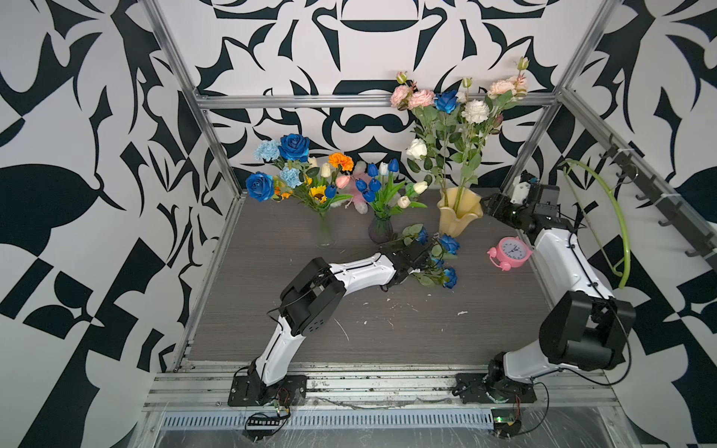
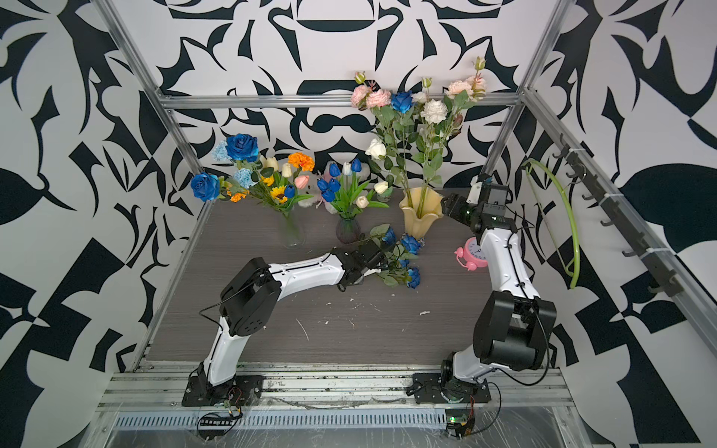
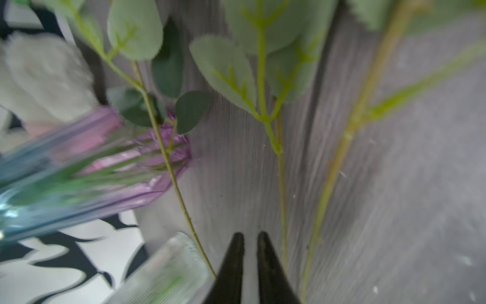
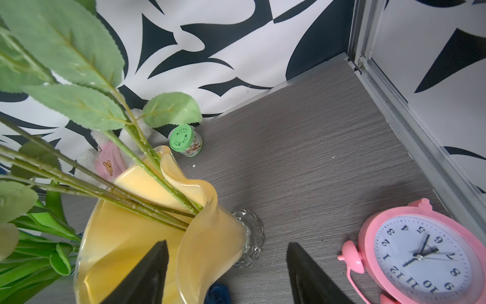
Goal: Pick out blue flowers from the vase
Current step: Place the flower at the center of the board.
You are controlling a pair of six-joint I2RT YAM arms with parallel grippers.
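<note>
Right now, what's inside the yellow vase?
Several green stems go down into the yellow vase; above stand pink blooms, white blooms and one blue rose. Its opaque wall hides the stems' lower ends and the bottom.

Beside the yellow vase [image 2: 421,217], blue roses [image 2: 410,244] lie on the desk [image 2: 271,333]; the left pincer [image 2: 386,256] sits among their stems. The right pincer [image 2: 445,204] is just beside that vase.
</note>
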